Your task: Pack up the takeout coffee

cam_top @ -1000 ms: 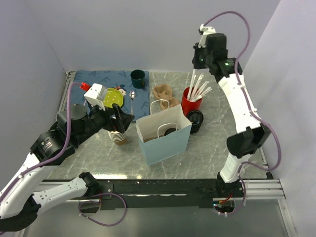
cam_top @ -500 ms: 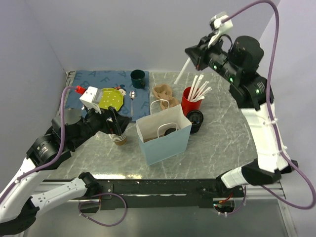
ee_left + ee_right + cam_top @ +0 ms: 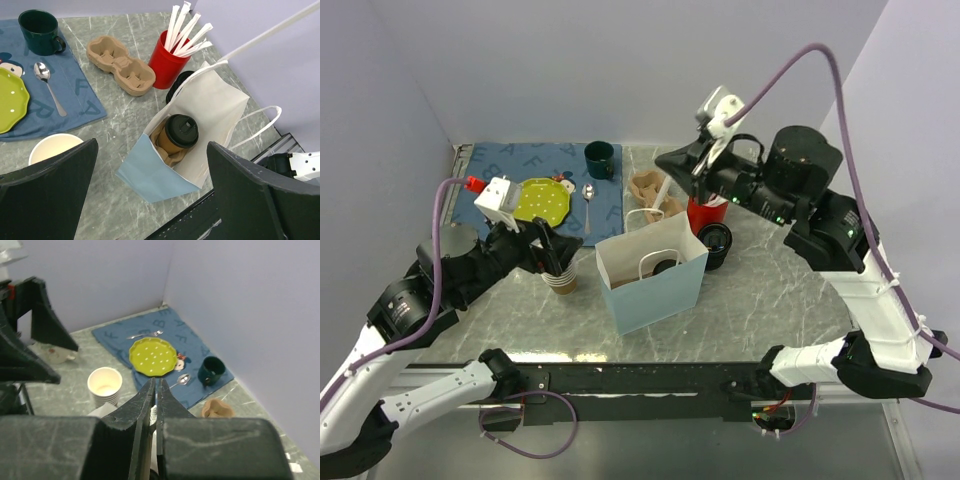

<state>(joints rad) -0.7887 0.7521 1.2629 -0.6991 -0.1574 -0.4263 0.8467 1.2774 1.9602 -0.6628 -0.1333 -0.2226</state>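
The takeout coffee [image 3: 180,134], a brown kraft cup with a black lid, stands in a cardboard holder inside the open light blue paper bag [image 3: 150,170]. In the top view its lid [image 3: 663,266] shows inside the bag [image 3: 655,290]. My left gripper [image 3: 152,192] is open and empty, above and left of the bag, over the stack of paper cups [image 3: 560,277]. My right gripper [image 3: 678,168] hangs above the bag's far side, shut on a white wrapped straw [image 3: 662,193] that slants down toward the bag. In the right wrist view the gripper [image 3: 155,385] pinches the straw.
A red cup of wrapped straws [image 3: 705,210] and a black-lidded round thing [image 3: 716,240] stand right behind the bag. A cardboard cup carrier [image 3: 648,188] stands on the bare table, and a green mug [image 3: 600,158], a spoon [image 3: 588,200] and a yellow-green plate [image 3: 542,200] lie on a blue mat at the back.
My right arm has swung up and left from the back, carrying the straw to just above the bag. My left arm has drawn back a little to the left.
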